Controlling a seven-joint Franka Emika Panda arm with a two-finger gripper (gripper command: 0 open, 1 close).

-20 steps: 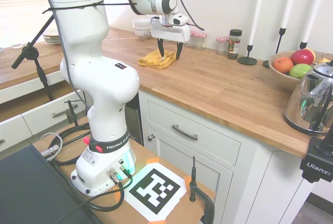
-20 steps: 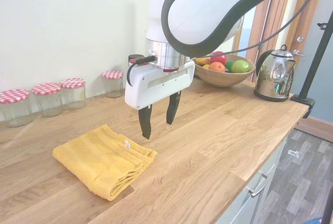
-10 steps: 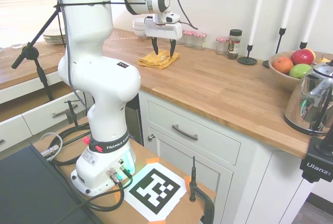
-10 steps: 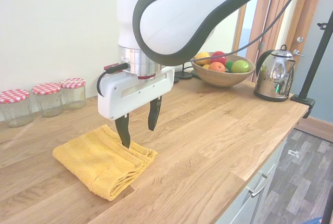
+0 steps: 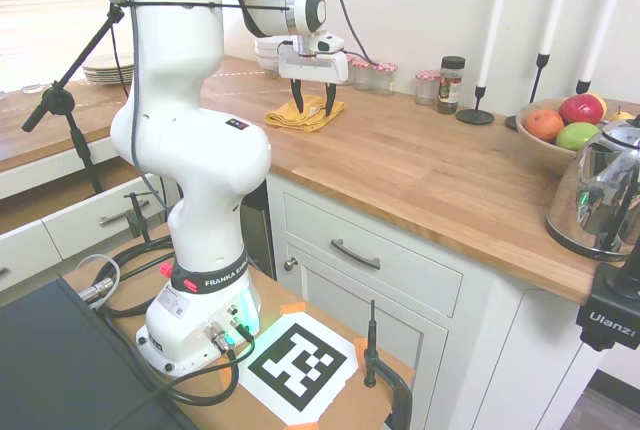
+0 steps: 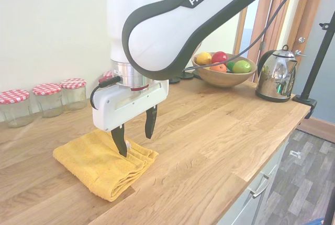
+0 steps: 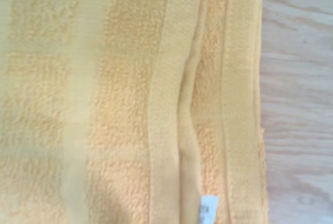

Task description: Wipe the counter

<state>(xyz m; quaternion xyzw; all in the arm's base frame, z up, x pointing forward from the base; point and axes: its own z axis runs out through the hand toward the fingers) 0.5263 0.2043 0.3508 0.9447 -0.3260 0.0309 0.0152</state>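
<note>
White arm rises from its base beside the cabinets, bends high and reaches over the bench (image 5: 420, 165) — a long warm-brown butcher-block top of joined planks on white panelled cabinets (image 5: 360, 270) with metal bar handles. Wrist points straight down, gripper (image 6: 135, 132) hanging vertical over the near folded edge of a yellow towel (image 6: 94, 165), fingers spread wide apart with nothing between them; one fingertip sits at or just above the terry, the other hangs over the towel's edge, and contact cannot be told for sure. The towel lies flat and folded on the bench, near the back wall end in the first exterior view (image 5: 300, 115); the wrist view fills with its ribbed hems, a small white label (image 7: 209, 211) near one fold, bare wood along one side. Plain pale wall behind. Further along the bench: a chrome kettle (image 6: 276, 76) near the far end, a wooden fruit bowl (image 6: 222, 73) with red, orange and green fruit, tall white candles in dark holders (image 5: 485, 50), a dark-lidded spice jar (image 5: 451, 85). Small glass jars with red-checked lids (image 6: 44, 99) stand in a row against the wall, just behind the towel. On the left, the same wooden top over plain white drawers carries stacked plates (image 5: 100, 72).
</note>
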